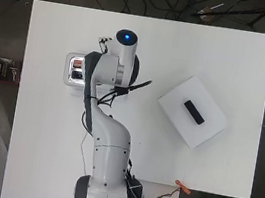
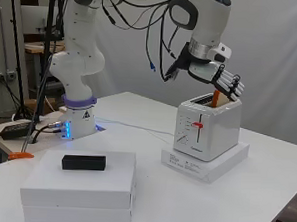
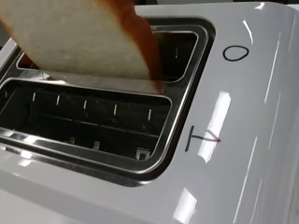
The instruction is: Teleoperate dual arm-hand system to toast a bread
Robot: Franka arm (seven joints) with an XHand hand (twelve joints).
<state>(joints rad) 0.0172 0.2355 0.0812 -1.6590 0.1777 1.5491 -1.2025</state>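
Bread (image 3: pixel 79 42) | pinched under hand (image 2: pixel 218 77) | lower edge entering toaster (image 2: pixel 208 126) slot

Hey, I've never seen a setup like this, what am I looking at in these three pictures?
A white robot arm bolted to a white table, with a black and white hand of fingers. One picture looks straight down, one across the table, one from the wrist. The hand holds a slice of bread with a brown crust, partly lowered into a slot of a white two-slot toaster standing on a flat white box. The other slot looks empty. Elsewhere, a small black block lies on two stacked white boxes.
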